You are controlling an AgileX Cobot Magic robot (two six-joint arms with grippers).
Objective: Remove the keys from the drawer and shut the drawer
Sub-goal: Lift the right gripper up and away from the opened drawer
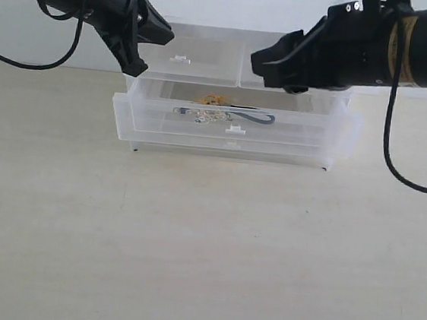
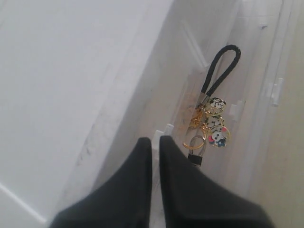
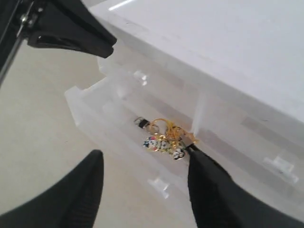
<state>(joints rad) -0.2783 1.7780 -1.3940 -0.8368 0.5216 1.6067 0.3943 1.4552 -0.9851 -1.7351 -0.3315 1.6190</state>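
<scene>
Drawer (image 1: 300, 135): open; you see keys (image 2: 211, 128) inside.
Left gripper (image 2: 155, 141): fingers together, empty.
Right gripper (image 3: 145, 154): half open, empty.

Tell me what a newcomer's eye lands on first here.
The gold keys with their black cord loop stand out, lying in the pulled-out bottom drawer of the translucent plastic unit. Next come the two black arms above it: the left gripper, fingers nearly together over the drawer's left end, and the right gripper, open toward its right side.

Pale table (image 1: 202, 266) carrying one thing.
Clear plastic drawer unit (image 1: 208, 62) is sitting directly on it, toward the far edge.
</scene>
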